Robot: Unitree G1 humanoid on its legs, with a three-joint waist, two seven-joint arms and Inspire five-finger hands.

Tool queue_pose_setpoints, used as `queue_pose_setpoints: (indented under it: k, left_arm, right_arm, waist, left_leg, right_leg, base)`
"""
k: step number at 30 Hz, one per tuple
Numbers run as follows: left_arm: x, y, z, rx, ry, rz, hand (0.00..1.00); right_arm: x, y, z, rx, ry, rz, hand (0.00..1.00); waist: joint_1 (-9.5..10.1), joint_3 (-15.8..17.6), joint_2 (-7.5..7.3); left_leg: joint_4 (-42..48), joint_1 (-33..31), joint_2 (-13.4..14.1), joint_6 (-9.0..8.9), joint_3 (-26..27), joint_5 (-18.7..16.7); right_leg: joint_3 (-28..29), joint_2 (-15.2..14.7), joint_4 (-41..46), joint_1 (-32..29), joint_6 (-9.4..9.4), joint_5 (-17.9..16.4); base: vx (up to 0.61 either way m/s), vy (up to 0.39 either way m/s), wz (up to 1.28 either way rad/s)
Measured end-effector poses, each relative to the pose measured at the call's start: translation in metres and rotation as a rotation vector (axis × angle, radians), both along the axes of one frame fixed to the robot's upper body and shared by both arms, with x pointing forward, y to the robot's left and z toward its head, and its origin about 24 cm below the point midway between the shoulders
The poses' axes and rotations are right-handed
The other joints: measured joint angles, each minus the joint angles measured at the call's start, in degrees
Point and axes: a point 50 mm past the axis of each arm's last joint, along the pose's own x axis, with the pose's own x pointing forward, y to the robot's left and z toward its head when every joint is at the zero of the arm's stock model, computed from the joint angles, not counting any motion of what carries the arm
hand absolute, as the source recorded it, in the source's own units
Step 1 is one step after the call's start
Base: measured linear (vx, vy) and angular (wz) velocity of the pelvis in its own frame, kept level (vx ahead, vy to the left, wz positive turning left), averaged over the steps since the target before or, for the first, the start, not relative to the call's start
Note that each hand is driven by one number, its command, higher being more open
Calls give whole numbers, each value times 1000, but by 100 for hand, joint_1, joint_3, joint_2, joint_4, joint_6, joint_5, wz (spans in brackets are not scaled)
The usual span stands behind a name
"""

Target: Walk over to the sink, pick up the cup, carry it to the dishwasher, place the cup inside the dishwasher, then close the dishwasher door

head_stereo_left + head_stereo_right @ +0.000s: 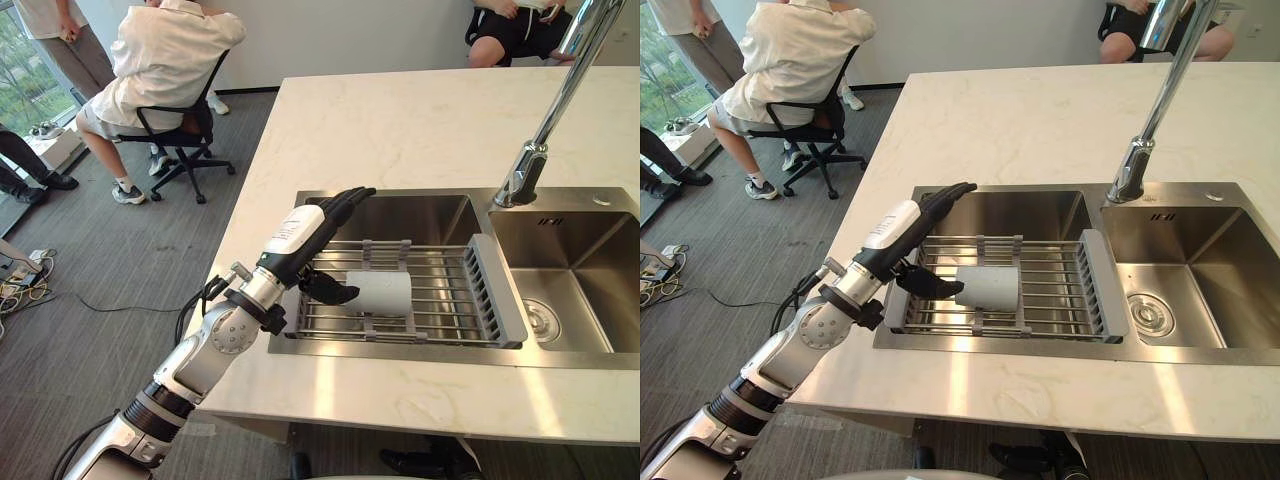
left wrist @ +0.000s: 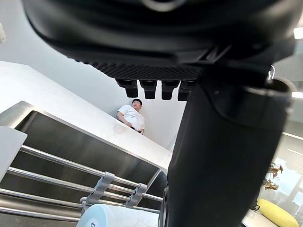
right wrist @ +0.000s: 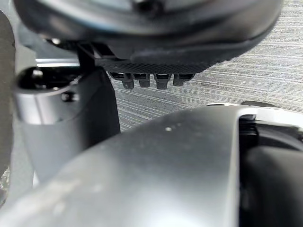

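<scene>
Left hand: reaches in from the lower left on an arm stretched forward and raised, and is placed over the left end of the rack. Fingers are straight and together, pointing up and away over the basin, above the cup and clear of it. Fingers are open and hold nothing. The thumb is spread downward from the palm, with its tip at the cup's left end. Whether it makes contact cannot be confirmed.

Cup: a plain white cylinder lying on its side across the rack bars, long axis running left to right. The left wrist view shows a pale blue marking on its near end. Which end is the mouth cannot be determined. No handle is visible.

Rack: grey bars with a slatted section at its right end, spanning the left basin of the steel sink. The sink is set into a pale marble-pattern desk. A tall chrome faucet stands behind the divider between the two basins.

Right hand: seen in its own wrist view, over grey floor. Fingers run straight out from the palm, relaxed, with nothing held.

Surroundings: a person is seated on a black office chair left of the desk. Another person is seated beyond its far edge.
</scene>
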Motion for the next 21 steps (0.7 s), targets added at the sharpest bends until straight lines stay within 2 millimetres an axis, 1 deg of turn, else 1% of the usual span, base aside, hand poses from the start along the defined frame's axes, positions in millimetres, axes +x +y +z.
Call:
queue_pose_setpoints:
  k: [5,7,14,18,21]
  left_arm:
    - [6,1,-9,60,37,8,100]
    - [7,1,-10,76,40,11,100]
    - [7,-7,-9,111,40,-29,100]
    - [4,-14,-14,122,63,-60,100]
    - [2,-19,-18,127,78,-79,100]
  right_arm:
    - [1,1,-1,2,4,-3,100]
    - [1,2,-1,2,5,-6,100]
    - [2,3,-1,3,7,-10,100]
    - [2,3,-2,2,10,-11,100]
    - [4,3,-3,2,15,-10,100]
  waist:
    - [-58,3,-32]
    - [-65,7,-49]
    - [-103,4,-76]
    - [-105,6,-80]
    - [-116,28,-115]
  left_leg:
    - [0,2,-1,-2,-7,4]
    - [-2,2,-1,-2,-8,4]
    - [-31,1,-5,-4,-27,8]
    - [-37,1,-5,-10,-65,12]
    - [-53,2,-3,-14,-85,31]
  right_leg:
    - [-5,-1,-8,0,0,-1]
    - [-6,-1,-10,0,0,-1]
    - [-34,0,-30,17,0,0]
    - [-79,4,-55,48,0,-1]
    - [-98,5,-58,52,-1,-1]
  base:
    - [-33,-1,0]
    - [0,0,0]
    - [-1,-3,1]
    - [-10,-13,5]
    - [-3,-1,3]
